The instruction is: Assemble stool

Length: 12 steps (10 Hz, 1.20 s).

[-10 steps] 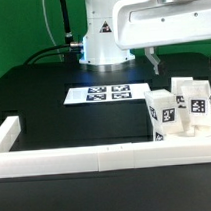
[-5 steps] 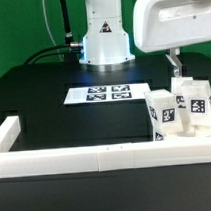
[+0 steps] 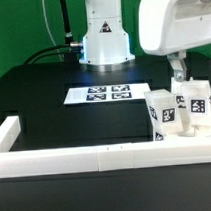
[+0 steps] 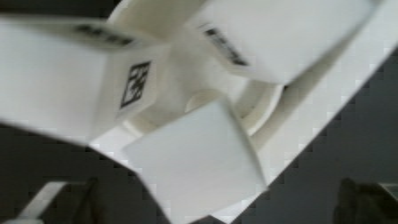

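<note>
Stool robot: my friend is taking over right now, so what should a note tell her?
Gripper: hangs just above the stool parts on the exterior view's right, holding nothing visible; its fingers are open.
Parts: the white blocky plastic legs with black-and-white tags stand clustered on the white round seat disc, against the long white rail. The wrist view is a blurry close-up of the legs.
Done: the three legs already stand set in the seat.
Left: grasp a leg and finish tightening it.

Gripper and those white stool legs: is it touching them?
Cannot tell. In the exterior view the gripper hangs right above the stool legs, its fingertip overlapping the back leg's top edge. The wrist view is blurred and shows no clear contact or gap.
</note>
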Each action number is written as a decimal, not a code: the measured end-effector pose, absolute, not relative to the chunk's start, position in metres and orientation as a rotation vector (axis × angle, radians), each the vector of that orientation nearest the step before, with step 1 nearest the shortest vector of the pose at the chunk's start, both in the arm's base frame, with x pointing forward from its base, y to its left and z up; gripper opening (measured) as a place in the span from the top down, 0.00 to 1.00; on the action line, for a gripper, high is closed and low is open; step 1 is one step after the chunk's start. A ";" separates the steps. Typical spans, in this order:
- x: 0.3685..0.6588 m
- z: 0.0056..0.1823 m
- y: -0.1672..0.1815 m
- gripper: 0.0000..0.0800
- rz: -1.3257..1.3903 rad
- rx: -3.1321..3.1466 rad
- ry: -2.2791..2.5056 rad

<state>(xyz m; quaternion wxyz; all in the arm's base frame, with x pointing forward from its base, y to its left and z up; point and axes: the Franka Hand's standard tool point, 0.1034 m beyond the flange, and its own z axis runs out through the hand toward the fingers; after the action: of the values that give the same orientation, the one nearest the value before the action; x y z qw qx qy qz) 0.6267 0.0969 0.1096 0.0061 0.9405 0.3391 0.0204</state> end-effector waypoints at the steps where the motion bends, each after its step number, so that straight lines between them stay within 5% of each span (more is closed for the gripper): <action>1: 0.633 0.108 0.095 0.19 0.062 2.865 1.215; 7: 0.634 0.093 0.088 0.19 0.030 2.785 1.327; 9: 0.635 0.093 0.088 0.50 0.031 2.815 1.263; 12: 0.635 0.094 0.088 0.58 0.042 2.948 0.920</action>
<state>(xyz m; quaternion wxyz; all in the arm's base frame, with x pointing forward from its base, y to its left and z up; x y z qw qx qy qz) 0.6345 0.0878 0.0935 0.0264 0.9542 0.2976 0.0136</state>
